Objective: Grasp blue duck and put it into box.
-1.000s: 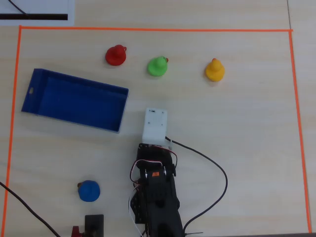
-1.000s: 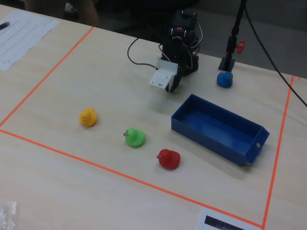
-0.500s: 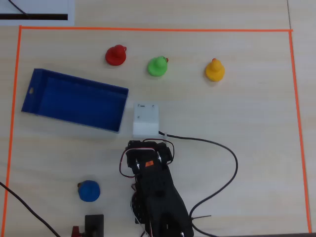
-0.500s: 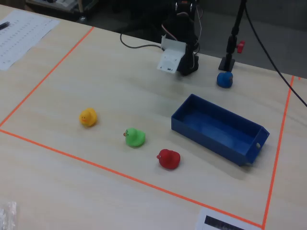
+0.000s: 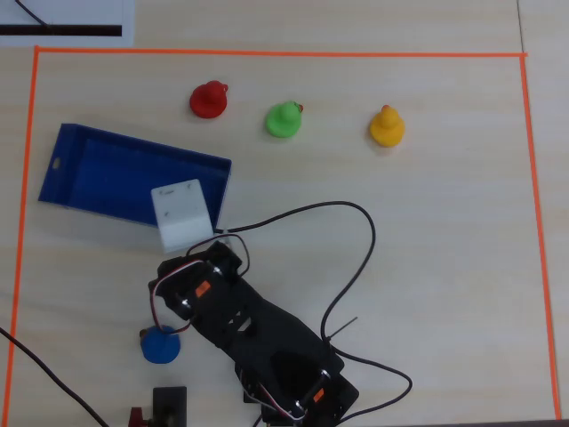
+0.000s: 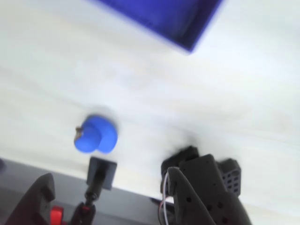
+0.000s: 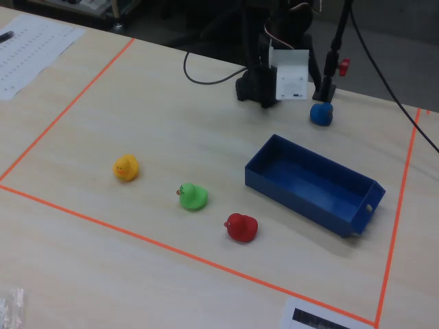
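Blue duck sits by arm base, apart from box. We hold nothing; gripper probably swinging towards duck. Jaw state unclear through wrist blur.

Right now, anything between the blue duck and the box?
Fixed view: bare table between the blue duck and the box. Overhead, the arm overhangs that stretch.

The whole wrist view is motion-blurred: the shallow dark-blue plastic box is cut off by the top edge, and the black fingers run off the bottom, so their spread cannot be told.
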